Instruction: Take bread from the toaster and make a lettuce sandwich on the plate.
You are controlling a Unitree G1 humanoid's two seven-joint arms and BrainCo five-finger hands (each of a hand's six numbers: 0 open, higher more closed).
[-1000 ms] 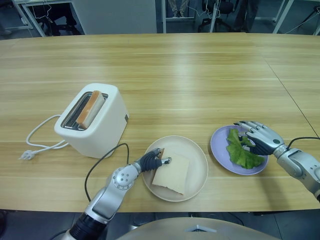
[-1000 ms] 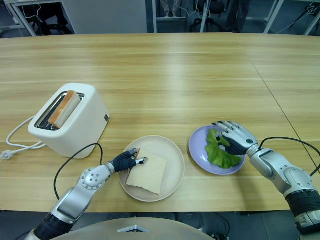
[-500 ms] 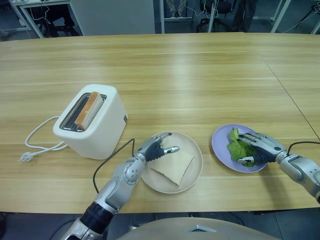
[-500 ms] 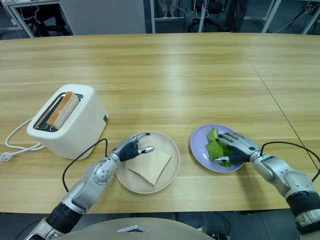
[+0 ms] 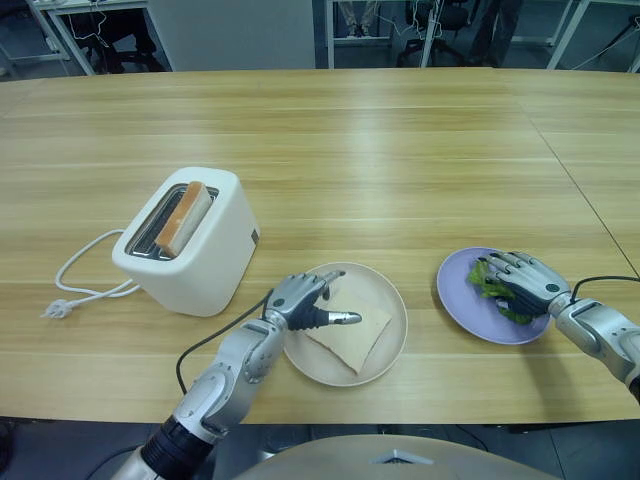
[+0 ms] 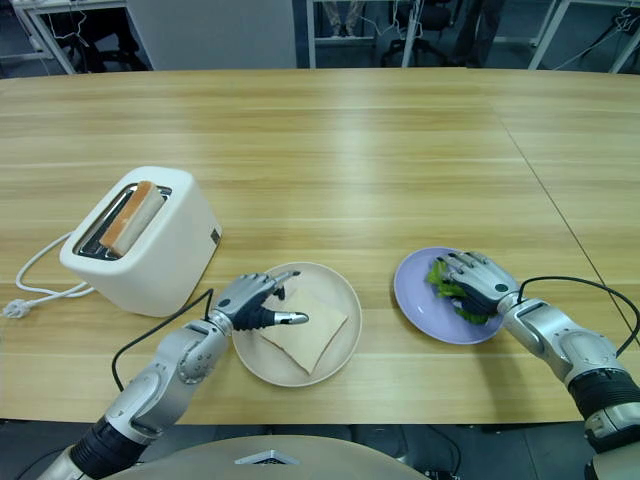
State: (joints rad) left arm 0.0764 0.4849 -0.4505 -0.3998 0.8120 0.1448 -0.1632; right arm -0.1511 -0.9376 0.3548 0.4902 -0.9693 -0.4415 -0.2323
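Wooden table [image 5: 380, 150] spans the frame, with a white toaster [image 5: 190, 250] at centre left and one slice of bread [image 5: 186, 216] standing upright in its slot. A white cord [image 5: 75, 285] loops from the toaster toward the left edge. At lower centre a beige plate [image 5: 370, 280] carries a second slice [image 5: 355, 335], lying flat. The robot's left hand [image 5: 297, 300] is at the plate's left rim, fingers loosely spread and gripping nothing. One fingertip stretches over the flat slice; whether it touches the bread cannot be told. A black cable [image 5: 205, 340] curves across the table beside that arm. At lower right a purple plate [image 5: 462, 300] sits near the beige one but apart from it. The right hand [image 5: 528, 285] lies palm down over the purple plate, fingers curled around a bunched lettuce leaf [image 5: 488, 283]. The leaf shows green at the fingertips, within the plate's rim.
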